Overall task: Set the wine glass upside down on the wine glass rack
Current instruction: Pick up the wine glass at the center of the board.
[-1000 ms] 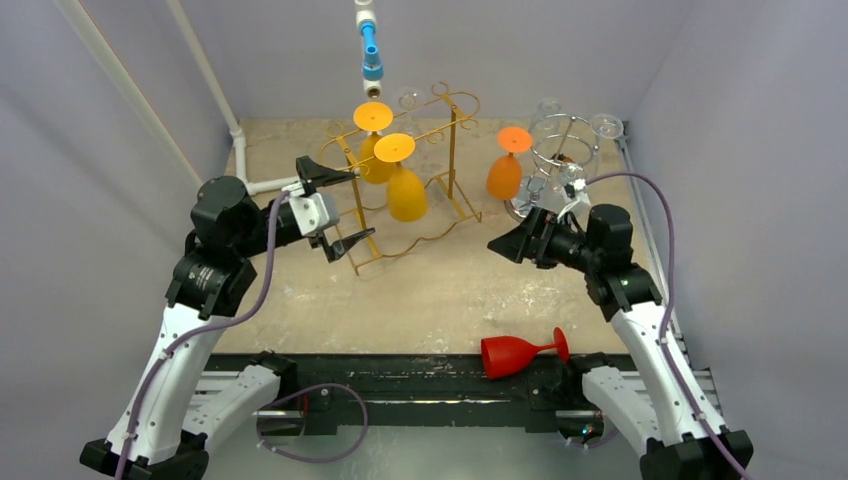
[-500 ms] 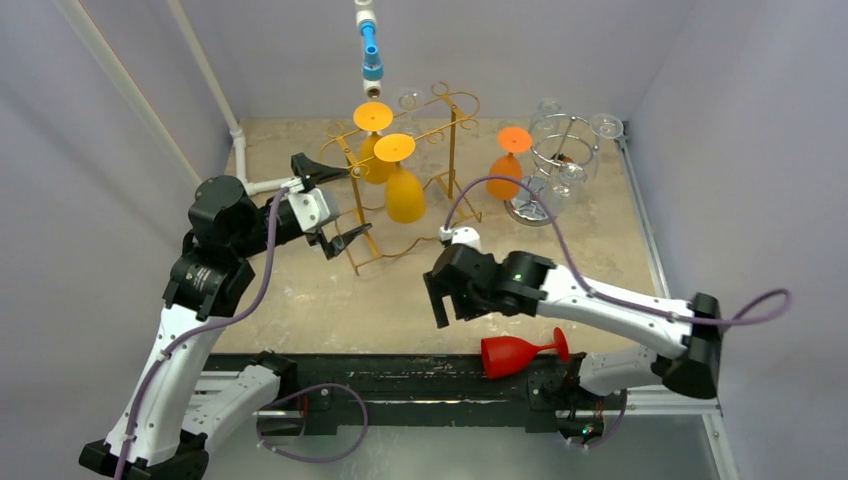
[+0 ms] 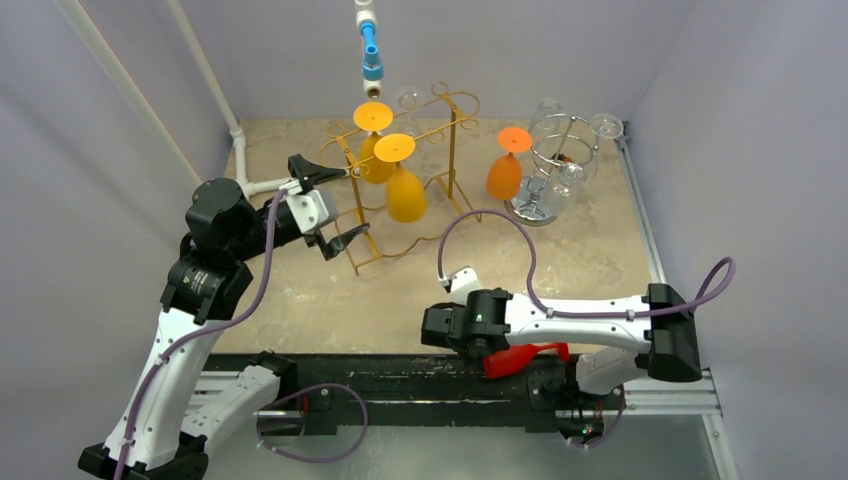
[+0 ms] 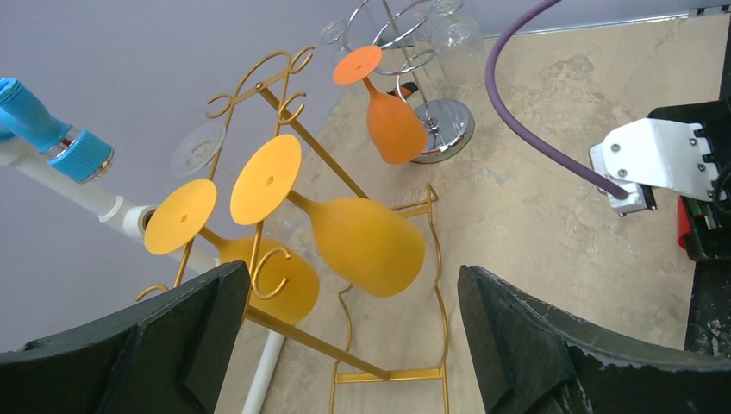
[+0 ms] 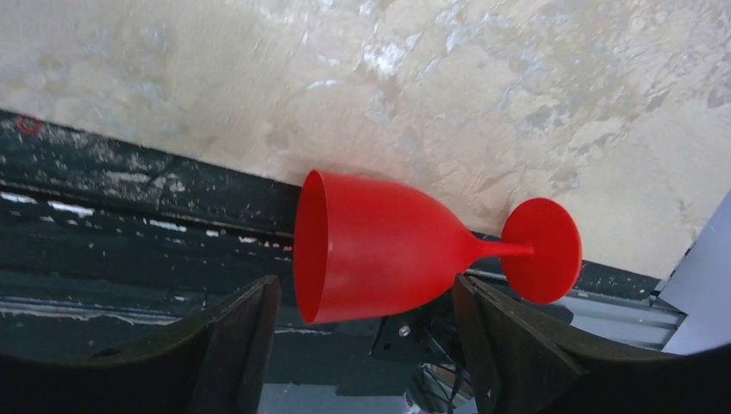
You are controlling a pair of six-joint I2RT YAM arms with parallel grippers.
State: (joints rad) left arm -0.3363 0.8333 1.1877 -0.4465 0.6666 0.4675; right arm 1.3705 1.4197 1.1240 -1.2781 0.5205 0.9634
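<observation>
A red wine glass (image 3: 530, 357) lies on its side at the table's near edge, partly hidden under my right arm. In the right wrist view the glass (image 5: 388, 246) has its mouth to the left and its foot to the right. My right gripper (image 5: 364, 289) is open, one finger on each side of the bowl, not touching it; it also shows in the top view (image 3: 462, 338). A gold wire rack (image 3: 452, 150) holds two yellow glasses (image 3: 406, 192) upside down. My left gripper (image 3: 360, 202) is open and empty beside the rack's left end.
A chrome rack (image 3: 560, 150) at the back right carries clear glasses and an orange glass (image 3: 505, 172). A blue-tipped white pipe (image 3: 371, 50) hangs above the gold rack. The black front rail (image 3: 350, 365) runs under the red glass. Walls close both sides.
My right arm has swung from the chrome rack at the back right down to the near edge, over the red glass. The left arm has barely moved.
</observation>
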